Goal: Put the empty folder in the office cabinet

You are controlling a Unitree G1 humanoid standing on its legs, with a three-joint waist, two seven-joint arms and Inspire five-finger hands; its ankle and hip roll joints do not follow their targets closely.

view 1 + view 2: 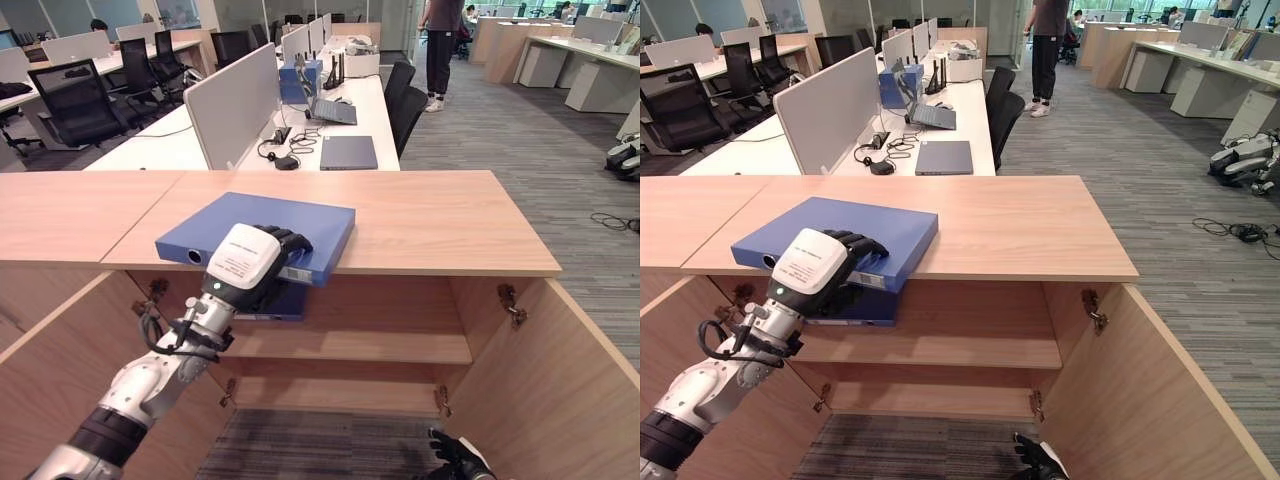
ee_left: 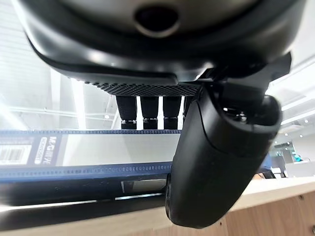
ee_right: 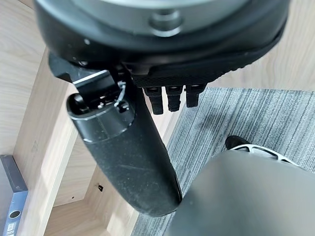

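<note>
I am looking down at the office cabinet (image 1: pixel 430 225), a wide box of pale wood-grain board with a flat top and both doors swung open toward me. Inside, a plain shelf (image 1: pixel 380 348) of the same board spans the width. Tucked at its left end, below the cabinet top, I can see another blue binder (image 1: pixel 262 304), mostly hidden.

Beyond the cabinet stands a long white desk (image 1: pixel 350 120) with a grey divider panel (image 1: pixel 235 105), a closed grey laptop (image 1: pixel 348 152) and black cabling. The floor is grey striped carpet (image 1: pixel 520 130), and a person (image 1: pixel 441 50) stands far off in the aisle.

The folder (image 1: pixel 280 225) is a flat, rigid blue box file lying on the cabinet top at its near left, overhanging the front edge. My left hand (image 1: pixel 262 258) clamps that near edge, fingers curled over the top and thumb beneath.

My right hand (image 1: pixel 455 460) hangs low by the floor, fingers loosely extended and holding nothing.
</note>
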